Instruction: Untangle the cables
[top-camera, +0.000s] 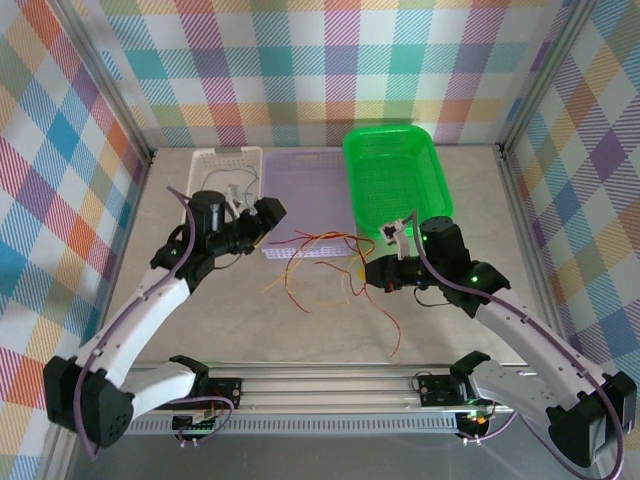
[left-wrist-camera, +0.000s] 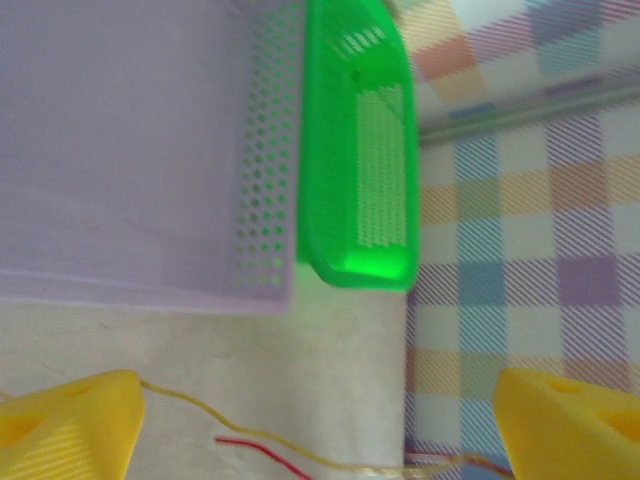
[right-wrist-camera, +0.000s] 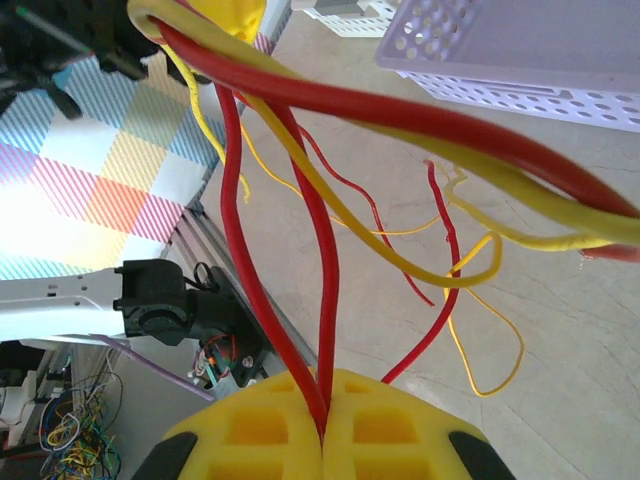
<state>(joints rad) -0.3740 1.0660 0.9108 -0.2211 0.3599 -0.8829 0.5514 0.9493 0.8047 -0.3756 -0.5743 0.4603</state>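
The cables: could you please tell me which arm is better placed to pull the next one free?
Left, probably. The left tool stands open with a yellow cable running across its gap, ready to close on. The right tool is shut on red cables, so it serves better as the anchor.

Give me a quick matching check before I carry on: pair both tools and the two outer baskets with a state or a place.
Things:
1. left tool
2. right tool
3. green basket
4. white basket

States or places:
A. left end of the basket row
B. shut on red cables
C. open
D. right end of the basket row

Pairs: 1-C, 2-B, 3-D, 4-A
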